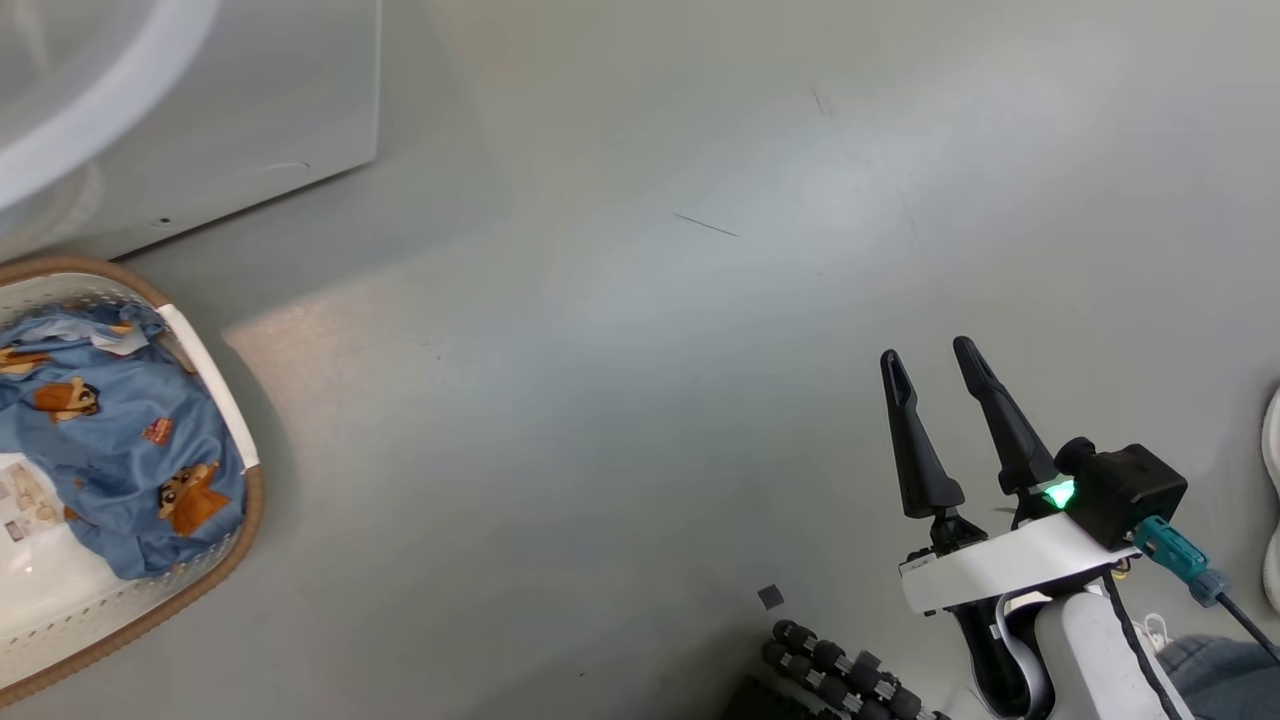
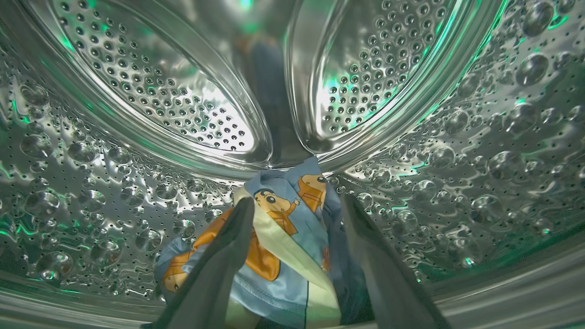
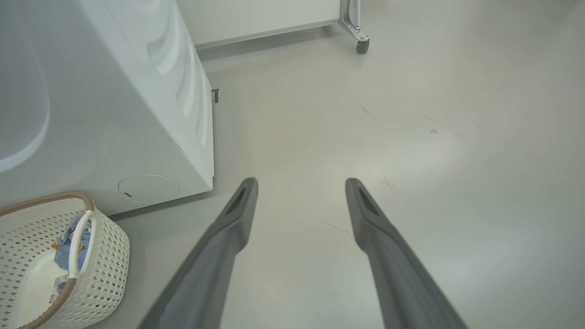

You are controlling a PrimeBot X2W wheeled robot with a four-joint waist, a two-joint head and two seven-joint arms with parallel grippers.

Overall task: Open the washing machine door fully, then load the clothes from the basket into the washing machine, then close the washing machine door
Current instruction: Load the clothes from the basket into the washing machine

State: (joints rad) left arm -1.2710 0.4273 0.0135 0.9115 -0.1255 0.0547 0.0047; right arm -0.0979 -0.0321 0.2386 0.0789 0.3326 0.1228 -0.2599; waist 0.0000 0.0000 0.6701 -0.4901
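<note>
- Left gripper [image 2: 297,203]: inside the drum [image 2: 160,91] of the washing machine [image 1: 250,100]. Fingers spread wide, pointing toward the back wall of the drum.
- One blue cartoon-print garment [image 2: 292,237] lies on the drum floor between and under the two fingers. It looks slack rather than pinched, so I judge it to be let go.
- Right gripper [image 1: 928,352]: fingers apart, nothing between them. It hangs over bare floor [image 1: 650,350], well apart from both machine and basket.
- Basket [image 1: 240,520]: on the floor just in front of the machine's lower front panel, at the far left of the head view. More clothes [image 1: 110,430] lie in it, heaped against the wall that carries the white handle [image 1: 215,380].
- Right wrist view agrees: the basket [image 3: 109,246] sits low and to the left of that gripper's [image 3: 301,183] fingers, with the machine [image 3: 114,114] behind it.
- Key relation (judgement): the next load lies on the robot's left, below and outside the drum opening. The left arm is the nearer one and must back straight out along its own finger line, then drop down to the basket.
- Long axis of the basket: cannot tell, as the picture edge cuts it off.
- Risk (judgement): the cloth could snag on a finger as the arm backs out.
</note>
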